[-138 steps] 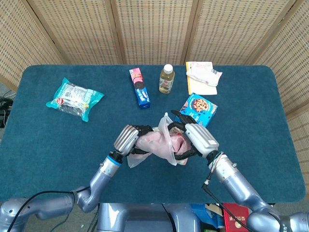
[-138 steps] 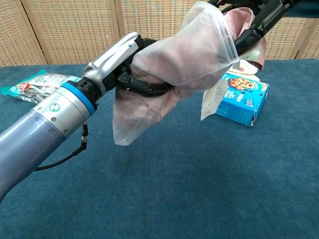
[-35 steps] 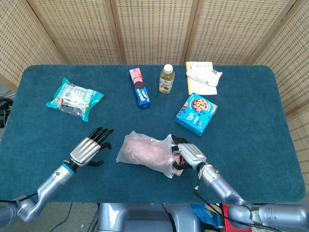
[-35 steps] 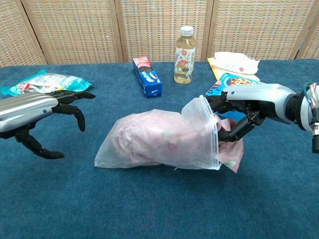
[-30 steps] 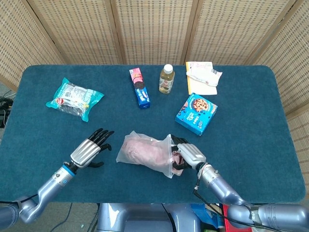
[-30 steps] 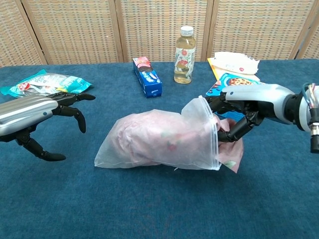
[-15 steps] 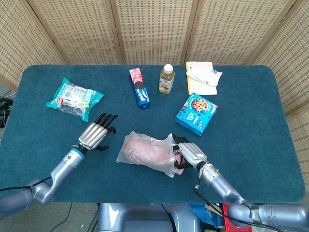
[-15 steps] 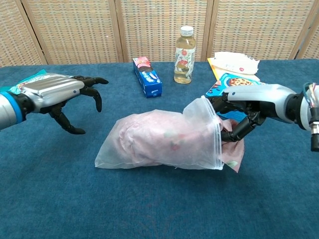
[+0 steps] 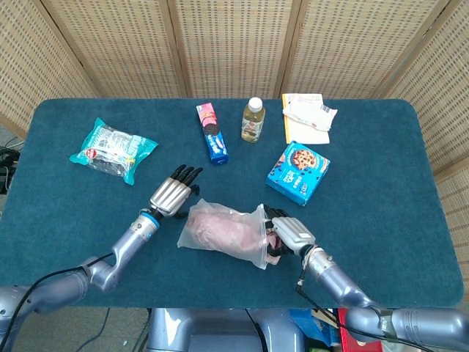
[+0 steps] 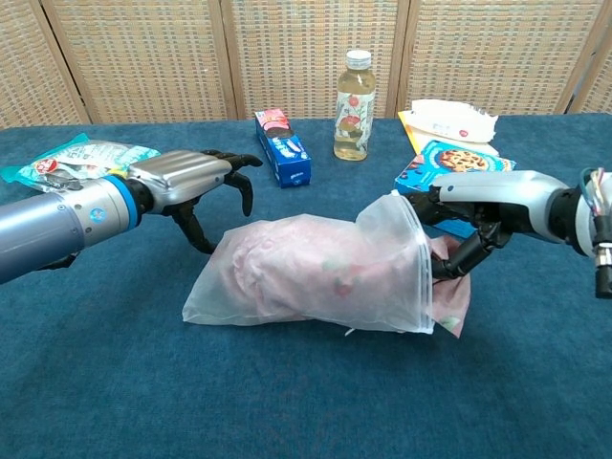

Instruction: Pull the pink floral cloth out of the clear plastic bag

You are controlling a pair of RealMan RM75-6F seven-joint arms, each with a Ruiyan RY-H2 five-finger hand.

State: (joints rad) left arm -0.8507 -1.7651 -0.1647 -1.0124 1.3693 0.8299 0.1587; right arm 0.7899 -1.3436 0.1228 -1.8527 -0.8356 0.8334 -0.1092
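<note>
A: Head view first. The clear plastic bag (image 9: 220,231) lies near the front middle of the blue table (image 9: 381,220), long axis running left to right, mouth pointing toward the robot's right. The right hand (image 9: 287,233) sits at that mouth with fingers curled onto the pink floral cloth (image 9: 272,238) poking out. The left hand (image 9: 173,193) is spread with nothing in it, just beside the bag's closed end.

B: Chest view agrees. The bag (image 10: 306,273) lies flat, closed end left, mouth right. The right hand (image 10: 478,225) pinches the cloth (image 10: 448,292) at the opening. The left hand (image 10: 186,182) hovers with fingers apart beside the closed end; can't tell if it touches.
</note>
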